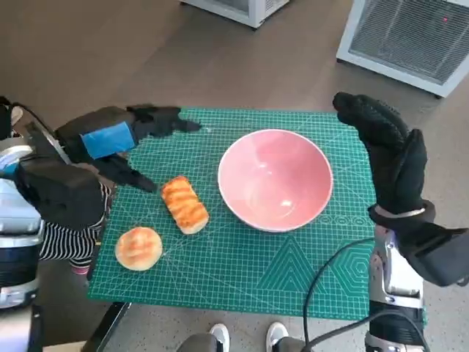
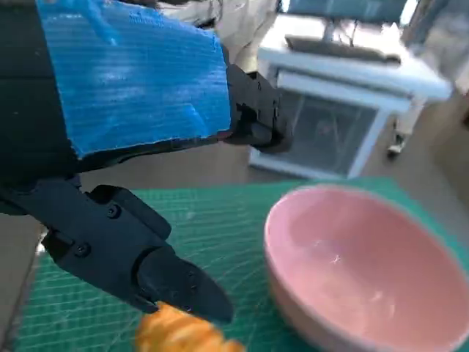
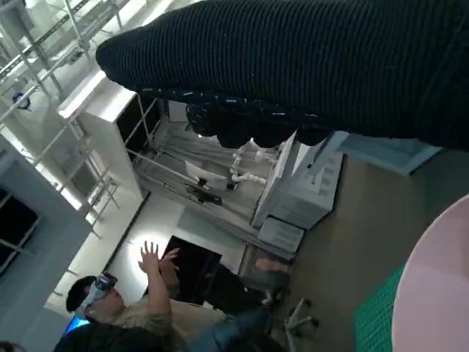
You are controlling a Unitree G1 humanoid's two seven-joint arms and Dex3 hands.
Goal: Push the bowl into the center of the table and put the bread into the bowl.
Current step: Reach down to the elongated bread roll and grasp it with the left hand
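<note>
From right at the table I see the round pale-pink bowl (image 1: 275, 178) sitting empty on the green gridded cutting mat (image 1: 242, 271) that covers the small table, slightly right of the mat's middle. The striped golden oblong bread roll (image 1: 185, 204) lies just left of the bowl, apart from it, and a round golden bun (image 1: 138, 247) rests nearer the mat's front-left corner. My blue-taped black left hand (image 1: 121, 143) hovers over the mat's far-left edge, fingers spread and gripping nothing; in the left wrist view one black fingertip (image 2: 192, 293) hangs just above the roll. My black knit-gloved right hand (image 1: 385, 150) stands beside the bowl's right rim, fingers extended and holding nothing, without touching it. The right wrist view catches a person (image 3: 121, 312) wearing a headset, hands raised.
</note>
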